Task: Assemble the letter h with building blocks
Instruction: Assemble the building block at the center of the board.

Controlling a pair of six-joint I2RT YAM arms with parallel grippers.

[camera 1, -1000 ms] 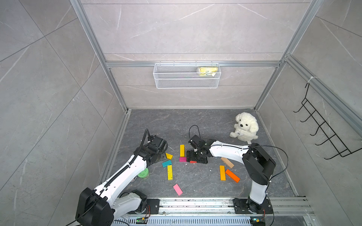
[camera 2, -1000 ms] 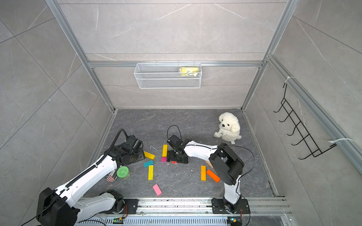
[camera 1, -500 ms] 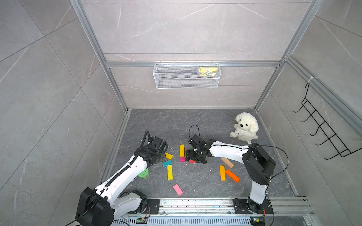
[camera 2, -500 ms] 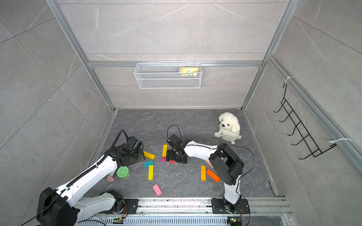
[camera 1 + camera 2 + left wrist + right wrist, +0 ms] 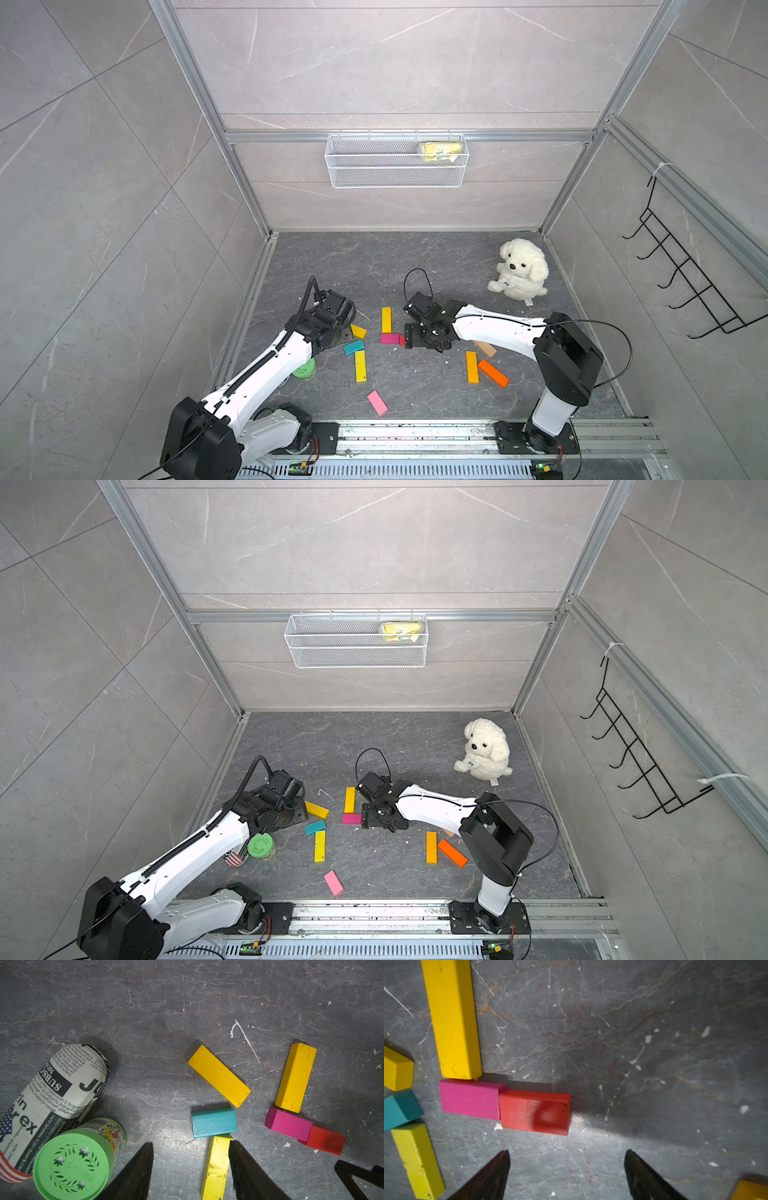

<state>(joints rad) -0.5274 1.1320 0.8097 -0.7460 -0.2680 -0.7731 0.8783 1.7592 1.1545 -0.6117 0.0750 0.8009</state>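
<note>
The right pincer (image 5: 566, 1153) is hanging low over the dark grey stone-look tabletop (image 5: 654, 1064), its jaws spread wide with nothing between them. Just ahead of it a short red wooden block (image 5: 534, 1112) is lying flat, end to end against a short magenta wooden block (image 5: 471, 1099). The magenta block's long side is meeting the end of a long yellow wooden bar (image 5: 452, 1020), so the three are forming a corner.

The left pincer (image 5: 190, 1144) is also standing spread and pinching nothing. A lime-yellow wooden bar (image 5: 216, 1167) is lying on the tabletop, well below the level of its fingers. That bar's end is touching a short teal wooden block (image 5: 214, 1122), and a slanted yellow wooden bar (image 5: 219, 1075) is lying just beside the teal one.

In a top view, an amber wooden bar (image 5: 471, 366) and an orange wooden bar (image 5: 493, 372) are lying close together near the right arm. A tan wooden bar (image 5: 484, 348) is showing partly from under that arm. A short pink wooden block (image 5: 377, 402) is lying alone near the front rail.
</note>
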